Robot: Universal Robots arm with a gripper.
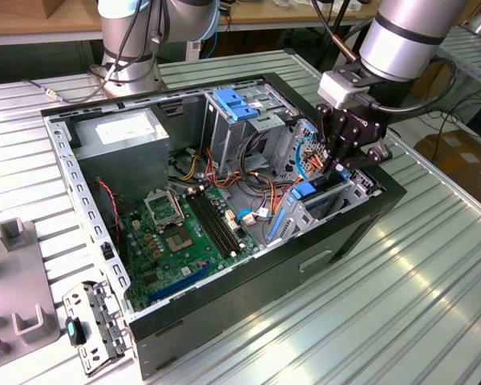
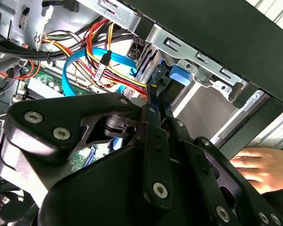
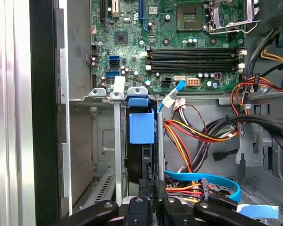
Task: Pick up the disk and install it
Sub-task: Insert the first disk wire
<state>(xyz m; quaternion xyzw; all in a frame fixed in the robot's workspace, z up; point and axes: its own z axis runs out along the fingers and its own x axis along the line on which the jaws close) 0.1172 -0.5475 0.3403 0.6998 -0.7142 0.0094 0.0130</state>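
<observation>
I have the gripper (image 1: 339,160) clamped on the disk (image 3: 142,155), held edge-on with its rails in the drive cage (image 1: 325,204).

Dark disk (image 3: 142,155) with blue rails, standing on edge, slotted inside the case's grey drive cage (image 3: 114,141).

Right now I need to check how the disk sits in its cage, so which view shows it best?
The first wrist view: the disk stands on edge in its slot, blue rail facing the camera, gripper at its end. In the exterior view, the disk is mostly hidden by cage and gripper. The second wrist view shows a blue tab.
</observation>
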